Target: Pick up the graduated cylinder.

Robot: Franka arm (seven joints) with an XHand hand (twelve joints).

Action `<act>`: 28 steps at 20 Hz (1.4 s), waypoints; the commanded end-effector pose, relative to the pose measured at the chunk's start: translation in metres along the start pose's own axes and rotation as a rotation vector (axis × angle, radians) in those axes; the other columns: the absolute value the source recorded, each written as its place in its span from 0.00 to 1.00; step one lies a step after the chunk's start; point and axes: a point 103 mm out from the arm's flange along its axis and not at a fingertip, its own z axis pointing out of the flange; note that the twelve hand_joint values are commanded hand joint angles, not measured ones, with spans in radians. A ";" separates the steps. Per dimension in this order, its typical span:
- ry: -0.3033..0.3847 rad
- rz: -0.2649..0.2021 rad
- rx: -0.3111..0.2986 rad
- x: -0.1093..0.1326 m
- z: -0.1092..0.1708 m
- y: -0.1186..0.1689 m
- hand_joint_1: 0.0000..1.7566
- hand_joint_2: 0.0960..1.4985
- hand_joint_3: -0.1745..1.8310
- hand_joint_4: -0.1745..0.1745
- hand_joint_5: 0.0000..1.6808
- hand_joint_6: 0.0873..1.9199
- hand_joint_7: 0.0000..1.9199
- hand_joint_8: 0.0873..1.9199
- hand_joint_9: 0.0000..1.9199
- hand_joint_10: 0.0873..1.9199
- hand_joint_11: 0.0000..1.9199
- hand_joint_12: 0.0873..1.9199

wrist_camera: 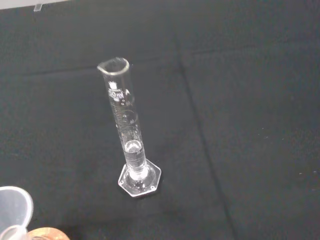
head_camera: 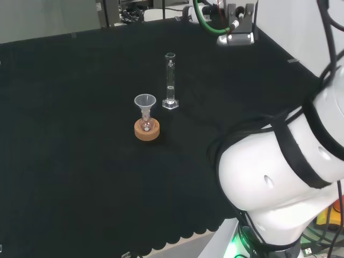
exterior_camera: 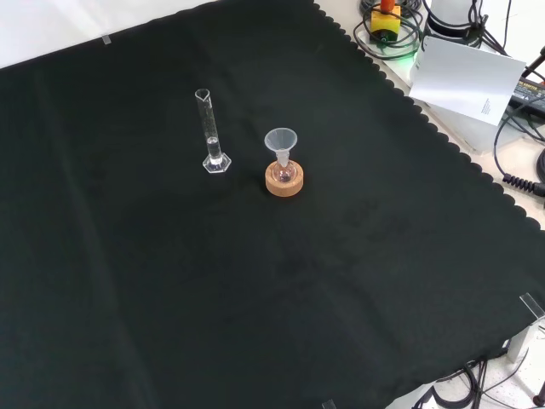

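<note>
A tall clear graduated cylinder (head_camera: 170, 80) stands upright on its hexagonal foot on the black cloth. In the front view the cylinder (exterior_camera: 210, 133) stands left of the flask. The wrist view looks down on the cylinder (wrist_camera: 127, 135) from a short distance, with a little clear liquid near its bottom and nothing touching it.
A small round flask with a clear funnel (head_camera: 145, 103) in its neck sits on a cork ring (head_camera: 147, 130) just left of the cylinder in the head view. The arm's white links (head_camera: 285, 161) stand at the right. Cables and a paper sheet (exterior_camera: 467, 78) lie beyond the cloth's edge.
</note>
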 end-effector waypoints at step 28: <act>0.290 -0.209 -0.025 -0.008 0.184 0.069 0.17 0.78 0.08 0.42 0.18 0.00 0.09 0.32 0.24 0.32 0.14 0.70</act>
